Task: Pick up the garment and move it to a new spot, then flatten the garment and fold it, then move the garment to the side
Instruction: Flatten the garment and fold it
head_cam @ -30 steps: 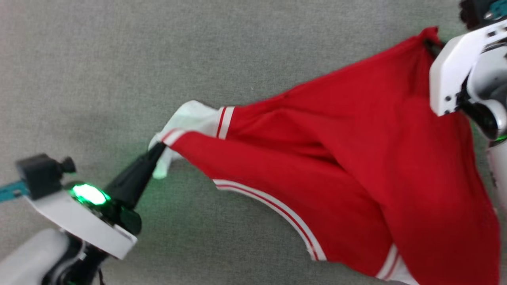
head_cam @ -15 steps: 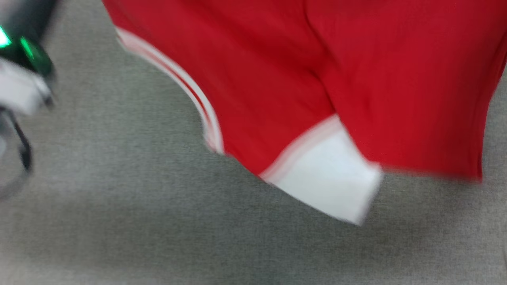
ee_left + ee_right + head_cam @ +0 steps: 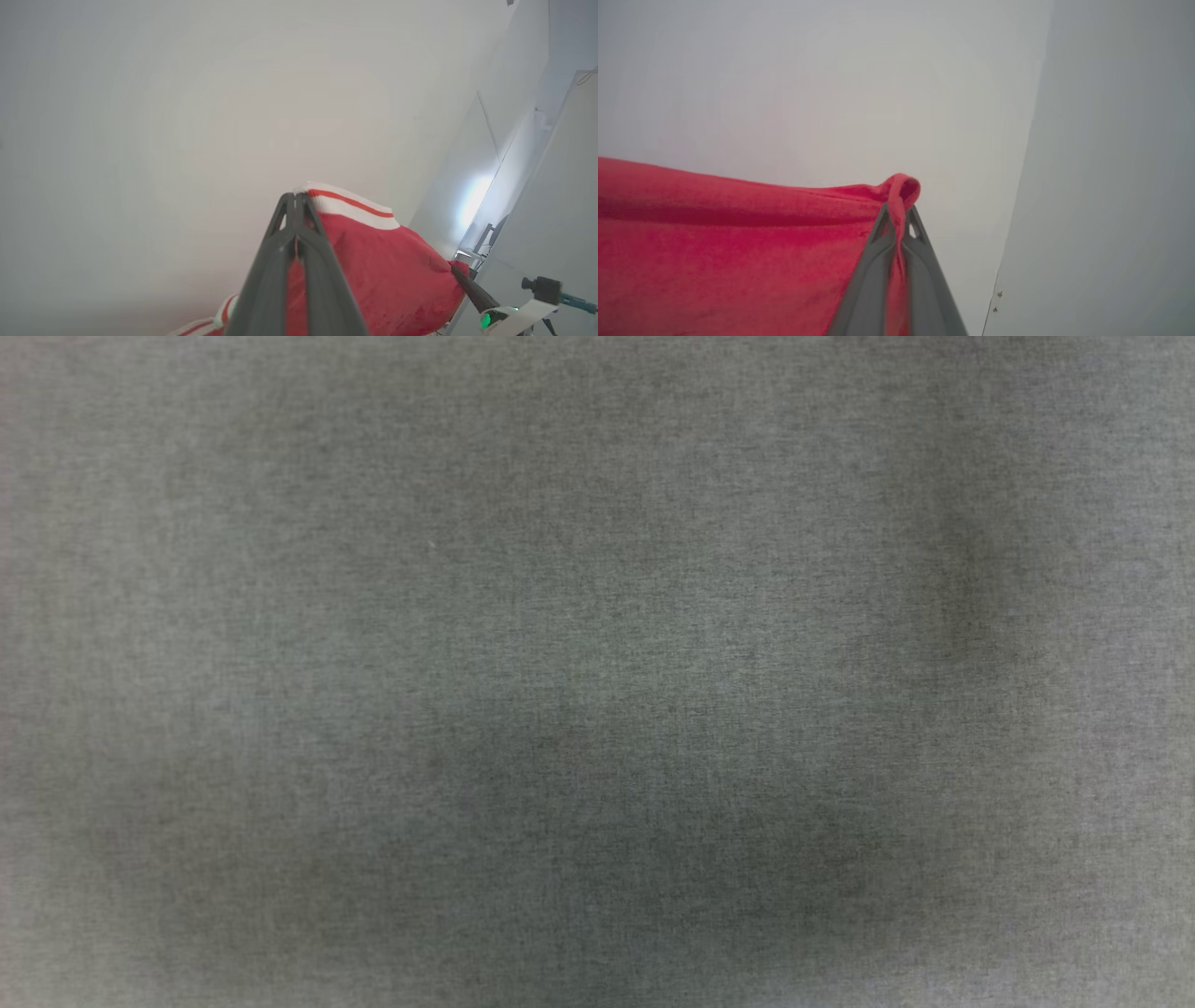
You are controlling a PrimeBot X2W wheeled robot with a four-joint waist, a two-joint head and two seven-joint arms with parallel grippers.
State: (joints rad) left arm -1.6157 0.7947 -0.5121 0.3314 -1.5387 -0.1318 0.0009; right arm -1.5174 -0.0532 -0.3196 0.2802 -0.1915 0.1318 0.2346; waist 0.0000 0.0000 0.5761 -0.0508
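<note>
We see the left gripper clamped on white striped trim of the red shirt; the right gripper pinches a red fold, cloth stretched between them.

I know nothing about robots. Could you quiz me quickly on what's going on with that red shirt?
1. True or false: the left end effector is shut on the striped trim of the shirt.
2. What does the right end effector pinch: A) the shirt's red cloth, B) a white sleeve, C) nothing?
3. Fill in: the head view looks at a ___ surface.
Key: 1 true; 2 A; 3 grey.
</note>
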